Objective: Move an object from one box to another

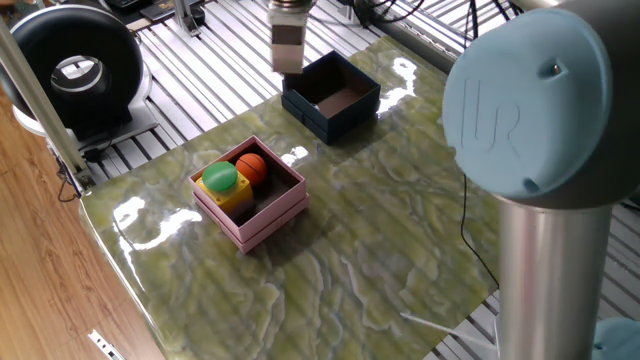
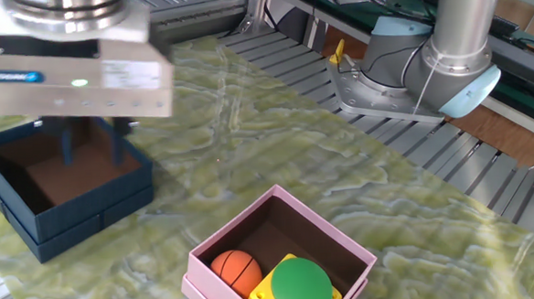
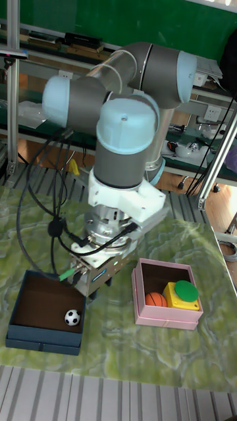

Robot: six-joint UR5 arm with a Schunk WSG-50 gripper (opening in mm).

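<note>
The navy-blue box (image 1: 330,95) (image 2: 59,192) (image 3: 45,320) stands at the back of the green marbled table. A small black-and-white ball (image 3: 73,318) lies in it, seen only in the tall fixed view. My gripper (image 2: 91,159) (image 1: 288,66) hangs over this box, open, with nothing between its fingers (image 2: 65,146). The pink box (image 1: 250,192) (image 2: 282,257) (image 3: 167,294) holds an orange ball (image 1: 251,166) (image 2: 236,269) (image 3: 155,299) and a yellow block with a green round top (image 1: 222,181) (image 2: 298,285) (image 3: 182,293).
A black round device (image 1: 70,62) sits off the table at the back left. The arm's grey column with its blue cap (image 1: 530,110) fills the right foreground. The arm's own base (image 2: 409,64) stands beyond the table. Cables (image 3: 46,217) trail from the wrist.
</note>
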